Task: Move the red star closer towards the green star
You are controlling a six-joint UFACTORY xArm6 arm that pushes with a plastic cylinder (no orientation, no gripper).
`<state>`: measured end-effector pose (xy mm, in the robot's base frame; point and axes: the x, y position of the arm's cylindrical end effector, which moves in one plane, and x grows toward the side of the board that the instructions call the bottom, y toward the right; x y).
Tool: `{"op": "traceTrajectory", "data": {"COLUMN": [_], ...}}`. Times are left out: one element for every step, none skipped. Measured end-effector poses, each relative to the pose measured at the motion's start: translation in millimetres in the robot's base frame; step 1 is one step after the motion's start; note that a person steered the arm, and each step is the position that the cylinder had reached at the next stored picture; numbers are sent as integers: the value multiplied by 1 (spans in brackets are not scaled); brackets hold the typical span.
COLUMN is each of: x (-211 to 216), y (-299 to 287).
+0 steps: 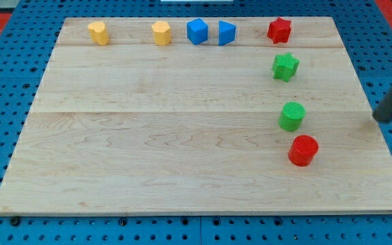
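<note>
red star (279,30) | upright, top edge (just above green star (285,67))

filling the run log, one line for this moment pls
red star top right, just above green star, not touching | my tip at right edge, clear of blocks | push not begun

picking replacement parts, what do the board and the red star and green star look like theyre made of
Board: looks like pale wood, matte, with visible grain lines and plank seams. Red star and green star: probably plastic, solid colour, slightly ribbed surface that hints at 3D printing, though that is uncertain at this resolution.
</note>
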<state>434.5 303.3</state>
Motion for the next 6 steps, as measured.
{"op": "traceTrajectory", "data": {"x": [-87, -158, -192, -223, -230, -223], "y": [-3, -4, -15, -31, -60, -123]}}
